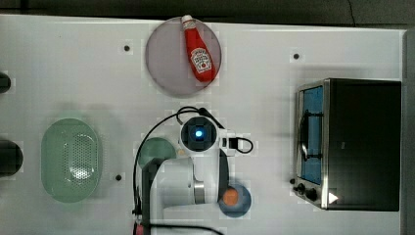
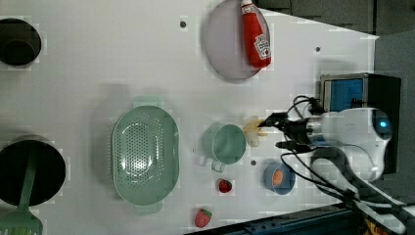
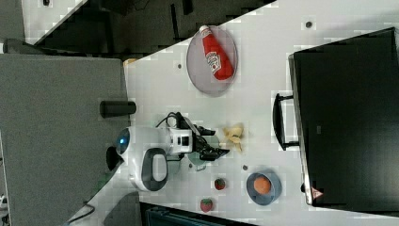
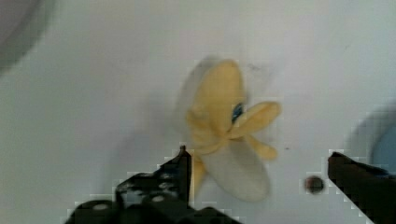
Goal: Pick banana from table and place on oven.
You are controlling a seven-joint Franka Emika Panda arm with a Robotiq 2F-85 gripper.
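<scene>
Wrist view: spread gripper above banana.

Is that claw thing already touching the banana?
Not yet. In the wrist view the gripper stands open above the banana; one finger overlaps its edge, with no contact.

The table is showing plain white. The banana is showing pale yellow, its peel splayed. The oven is showing black on top, its glass door bluish. The ketchup bottle is showing red.
</scene>
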